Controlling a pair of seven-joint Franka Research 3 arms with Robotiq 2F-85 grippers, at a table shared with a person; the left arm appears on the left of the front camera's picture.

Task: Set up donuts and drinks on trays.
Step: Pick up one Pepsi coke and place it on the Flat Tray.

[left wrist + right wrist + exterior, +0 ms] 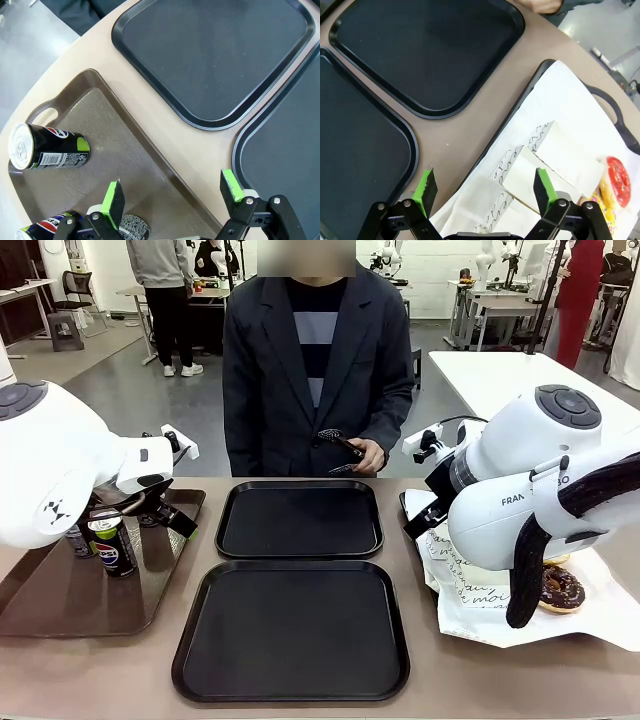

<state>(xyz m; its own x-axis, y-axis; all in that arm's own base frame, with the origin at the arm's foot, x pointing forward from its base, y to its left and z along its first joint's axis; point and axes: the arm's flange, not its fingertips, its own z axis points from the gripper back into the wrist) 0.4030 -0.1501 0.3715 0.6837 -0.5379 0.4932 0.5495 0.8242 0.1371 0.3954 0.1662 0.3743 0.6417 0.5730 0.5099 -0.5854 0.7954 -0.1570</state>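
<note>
Tan table (100, 670), both black trays bare: near tray (292, 630), far tray (300, 520) at 12 of it. Risk: cans (117, 545) sit packed on brown tray (60, 600), at 7–9 of left gripper (171, 187). A skewed descent could tip one. It hovers tilted down, jaws wide, empty. Right gripper (485, 177) is angled down, also released. Sleeves (555, 155) at 4–5, so it may pinch paper. Donut (562, 588) at 3 of trays.

Three cams, one table (100, 670)
Front looks across; both wrist cams stare down close, sharing the black trays (210, 55).
</note>
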